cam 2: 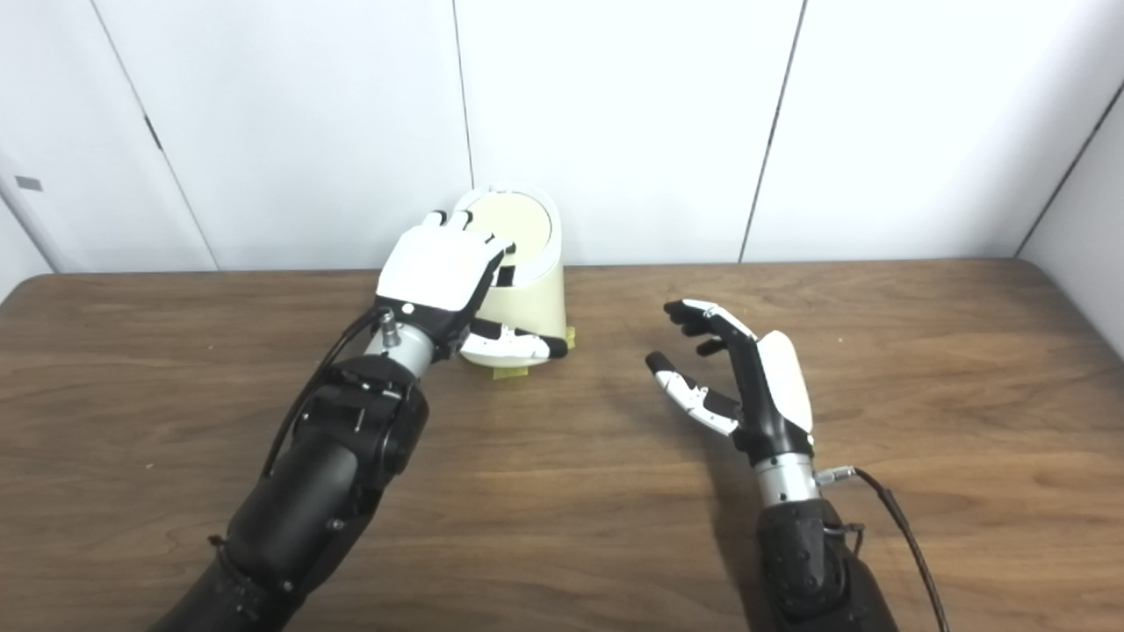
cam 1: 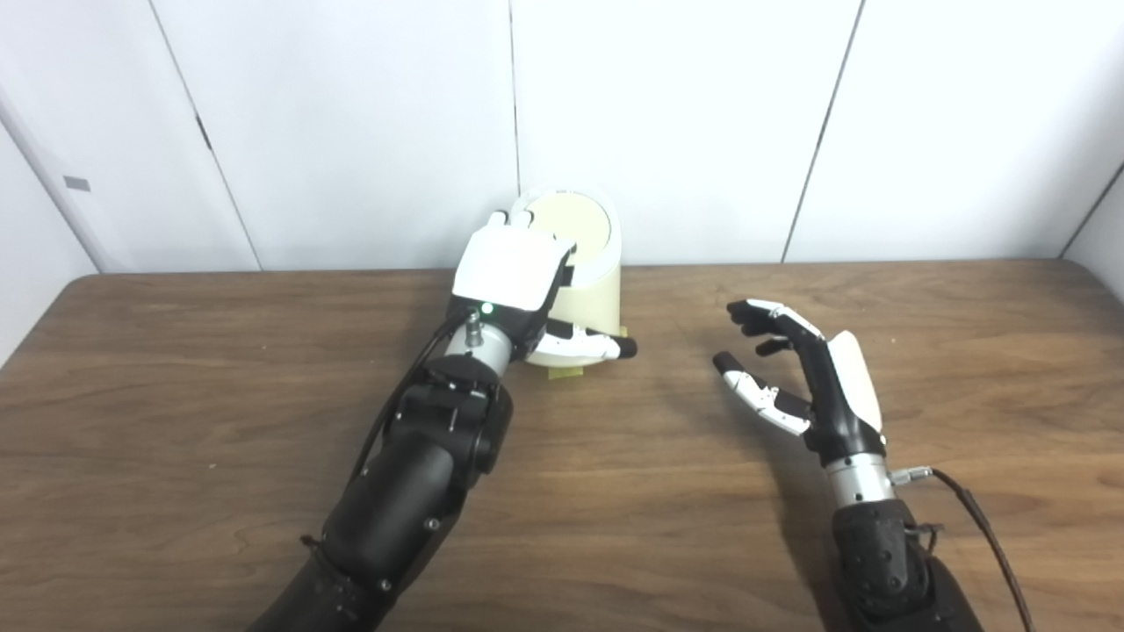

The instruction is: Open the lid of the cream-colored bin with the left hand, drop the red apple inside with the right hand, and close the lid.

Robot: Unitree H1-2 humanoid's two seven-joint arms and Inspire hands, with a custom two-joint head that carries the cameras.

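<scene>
Dark wooden table (cam 1: pixel 176 395), white panelled wall (cam 1: pixel 685 123) behind it, yellow tape patch (cam 1: pixel 566 373) on the tabletop.

Lighting: bright, even, overhead | Shadows: soft, short, beside both arms on the table (cam 1: pixel 615 491) | Glare: none (wood matte) | Focus: slightly soft throughout

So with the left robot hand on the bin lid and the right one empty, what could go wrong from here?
1. The cream-colored bin stands at the table's far edge by the wall; pressure from the left robot hand might shove or tip it.
2. No red apple shows on the table, and the right robot hand is open and empty, so whether the drop happened can't be told.
</scene>
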